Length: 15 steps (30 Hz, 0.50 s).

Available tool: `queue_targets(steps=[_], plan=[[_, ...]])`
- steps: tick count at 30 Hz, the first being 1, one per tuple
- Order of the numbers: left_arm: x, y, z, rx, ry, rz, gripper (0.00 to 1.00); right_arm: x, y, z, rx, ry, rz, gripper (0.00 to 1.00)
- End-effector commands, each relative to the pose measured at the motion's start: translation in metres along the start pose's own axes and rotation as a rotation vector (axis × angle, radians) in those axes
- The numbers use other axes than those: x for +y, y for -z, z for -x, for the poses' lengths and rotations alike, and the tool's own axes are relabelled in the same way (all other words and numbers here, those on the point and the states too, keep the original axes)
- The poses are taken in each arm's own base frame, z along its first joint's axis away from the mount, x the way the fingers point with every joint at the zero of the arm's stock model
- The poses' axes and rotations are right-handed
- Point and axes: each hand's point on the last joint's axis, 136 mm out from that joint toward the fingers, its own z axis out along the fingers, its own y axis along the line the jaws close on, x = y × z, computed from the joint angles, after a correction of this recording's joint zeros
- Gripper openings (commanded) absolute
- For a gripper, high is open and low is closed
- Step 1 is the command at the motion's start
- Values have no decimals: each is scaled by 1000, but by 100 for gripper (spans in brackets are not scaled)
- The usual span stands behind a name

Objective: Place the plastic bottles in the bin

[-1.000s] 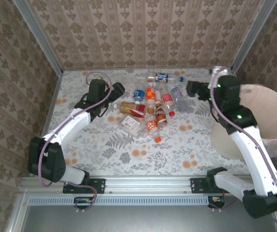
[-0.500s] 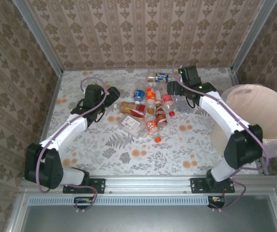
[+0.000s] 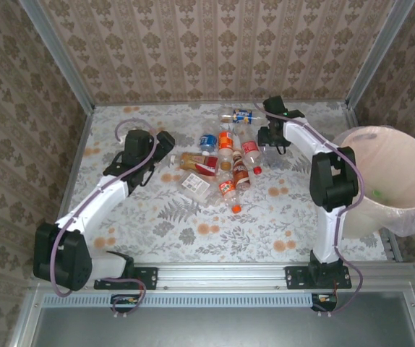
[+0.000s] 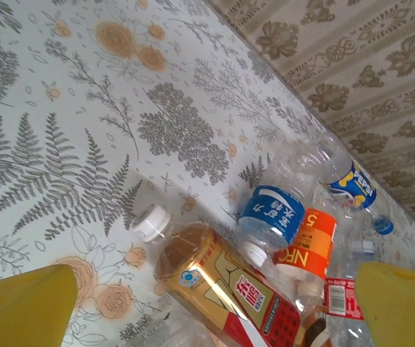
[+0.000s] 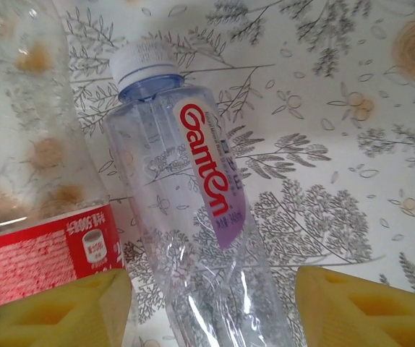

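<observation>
Several plastic bottles (image 3: pixel 229 159) lie in a heap in the middle of the floral table. My right gripper (image 3: pixel 270 135) is down at the heap's back right end. In the right wrist view it (image 5: pixel 215 307) is open, its yellow fingers (image 5: pixel 56 307) close on either side of a clear Ganten bottle (image 5: pixel 193 217) with a white cap. My left gripper (image 3: pixel 165 144) hovers at the heap's left end. It (image 4: pixel 215 311) stands wide open over a tea bottle (image 4: pixel 222 285) with a red and gold label. The bin (image 3: pixel 392 170), lined in pale pink, stands at the far right.
A red-labelled bottle (image 5: pixel 41 246) lies right beside the Ganten bottle's left side. A blue-labelled bottle (image 4: pixel 269 217) and an orange-labelled one (image 4: pixel 305 246) lie against the tea bottle. A Pepsi bottle (image 3: pixel 242 114) lies near the back wall. A flattened clear pack (image 3: pixel 196 185) lies in front of the heap.
My right arm has swung from beside the bin across to the back of the heap and come down over the clear bottle, its jaws narrowing. The left arm has shifted slightly.
</observation>
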Motion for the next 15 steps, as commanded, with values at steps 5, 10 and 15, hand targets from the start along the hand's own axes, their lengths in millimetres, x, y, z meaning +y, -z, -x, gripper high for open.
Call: queue_targets(steps=[5, 10, 15], plan=[[8, 9, 6, -45, -50, 46, 100, -12, -21, -10, 103, 47, -20, 63], [11, 5, 0, 12, -91, 113, 100, -7, -35, -15, 132, 46, 35, 64], [6, 1, -3, 17, -89, 83, 100, -5, -49, -17, 162, 54, 53, 66]])
